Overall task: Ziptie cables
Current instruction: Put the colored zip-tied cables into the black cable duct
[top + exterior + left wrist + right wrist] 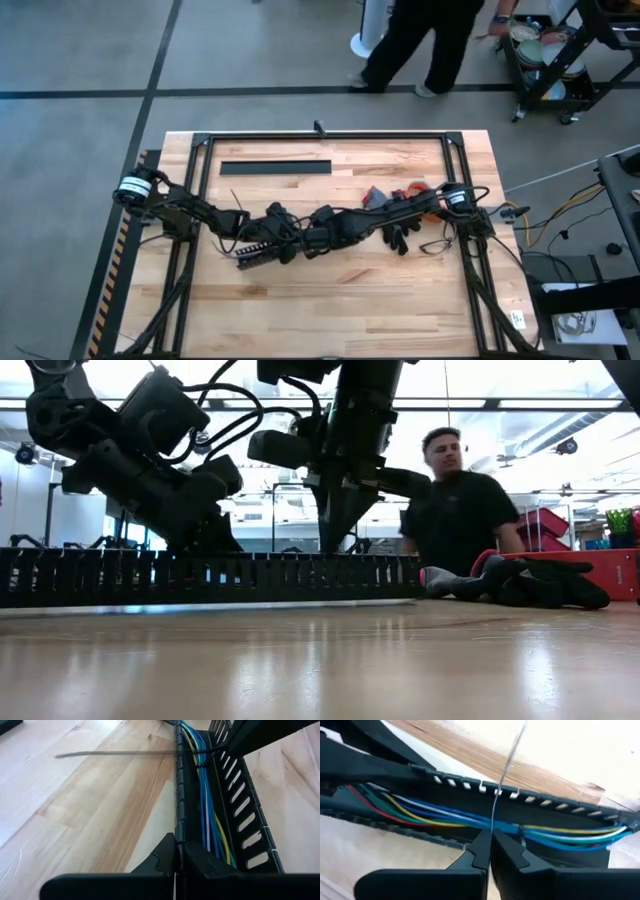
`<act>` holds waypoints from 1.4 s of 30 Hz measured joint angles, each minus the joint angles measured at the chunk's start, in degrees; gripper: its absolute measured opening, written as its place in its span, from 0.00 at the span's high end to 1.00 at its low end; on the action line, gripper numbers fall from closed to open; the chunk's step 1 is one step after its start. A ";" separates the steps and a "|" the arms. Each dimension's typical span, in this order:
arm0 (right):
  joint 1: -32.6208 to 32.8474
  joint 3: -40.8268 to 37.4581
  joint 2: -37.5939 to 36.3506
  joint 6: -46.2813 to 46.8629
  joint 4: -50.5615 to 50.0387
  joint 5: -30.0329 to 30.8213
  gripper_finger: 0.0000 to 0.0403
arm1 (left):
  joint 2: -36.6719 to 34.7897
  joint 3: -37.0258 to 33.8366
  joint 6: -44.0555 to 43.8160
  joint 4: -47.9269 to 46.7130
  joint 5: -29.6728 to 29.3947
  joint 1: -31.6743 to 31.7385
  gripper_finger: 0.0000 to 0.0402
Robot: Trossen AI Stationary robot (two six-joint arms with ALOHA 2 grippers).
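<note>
Near the table's middle, I have both arms meeting over the slotted black cable duct (262, 246). My left gripper (176, 854) has its fingers pressed together on the duct's side wall. Coloured cables (207, 815), blue, yellow, white and green, lie along the inside of the duct; the right wrist view also shows a red one. My right gripper (490, 846) is pinched together on a thin ziptie (506, 765) that runs across the duct and the cables. Another black duct (275, 168) lies well apart, toward the table's far edge. Dark gloves (400, 238) sit beside my right arm. Beyond the table a person (455, 510) is in view.
</note>
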 joint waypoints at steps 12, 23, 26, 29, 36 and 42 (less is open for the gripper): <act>-0.51 0.00 0.09 -0.05 0.35 -0.04 1.00 | 0.00 0.00 0.19 0.04 0.00 -0.02 1.00; -2.77 -0.38 3.89 -3.87 4.84 0.00 1.00 | 0.04 -0.02 0.22 -0.22 0.01 -0.02 1.00; -2.77 -0.42 3.68 -4.99 5.86 1.85 1.00 | 0.04 -0.02 0.41 -0.20 -0.15 -0.02 1.00; -2.91 -0.22 3.50 -5.53 5.81 1.86 1.00 | 0.04 -0.02 0.52 -0.17 -0.15 -0.02 1.00; -3.57 0.02 3.12 -8.27 4.94 1.80 0.91 | 0.04 -0.02 0.58 0.06 -0.19 -0.02 1.00; -3.49 0.02 1.18 -9.16 3.08 1.42 0.69 | 0.04 0.00 0.58 -0.12 -0.15 -0.02 1.00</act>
